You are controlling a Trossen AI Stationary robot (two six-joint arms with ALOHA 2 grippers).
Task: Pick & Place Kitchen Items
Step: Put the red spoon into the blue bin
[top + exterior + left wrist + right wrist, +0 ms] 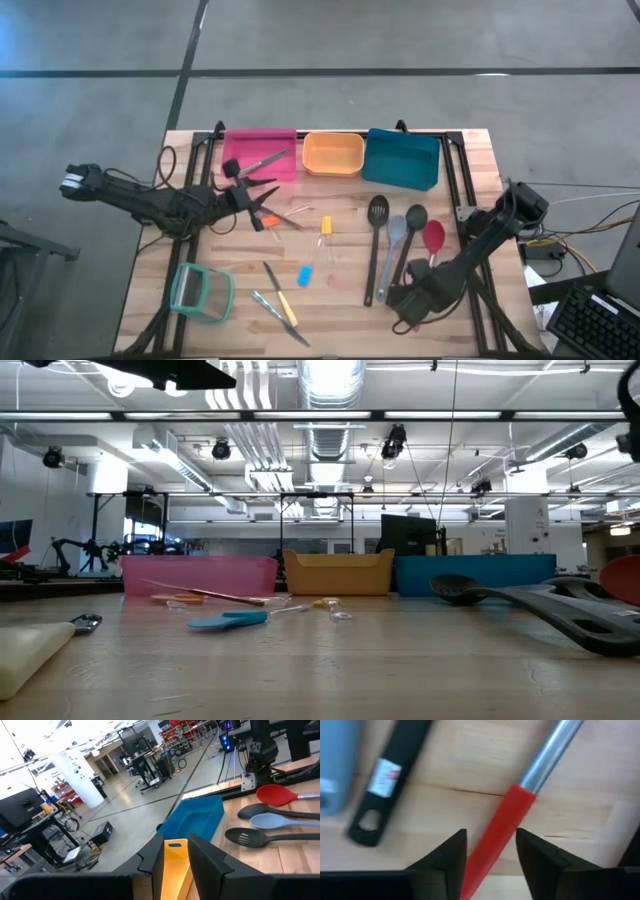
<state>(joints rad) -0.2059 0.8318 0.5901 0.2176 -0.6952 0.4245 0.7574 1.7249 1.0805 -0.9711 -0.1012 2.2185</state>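
We are looking at the red spoon (434,238), which is lying on the wooden surface (340,300) at the right, its red bowl pointing toward the far edge and its metal shaft and red handle (495,832) running toward the near edge. Our right pincer (412,296) is hovering right over that handle end, its fingers (445,857) standing spread on either side of the handle with a gap showing on each side, so nothing is being pinched. Just left of the red spoon, the black spoon (414,222), the grey spoon (394,240) and the black slotted spatula (377,215) are lying side by side.

Toward the middle, a yellow-headed piece (325,227), a small blue piece (304,275) and slim knives, one with a yellow handle (283,305), are lying apart on the surface, with a teal-rimmed clear container (202,292) at the near left.

Our left pincer (262,208) is hovering near the pink bin (260,152); we cannot tell whether it is gripping anything. The orange bin (333,153) and the teal bin (402,158) are standing along the far edge.
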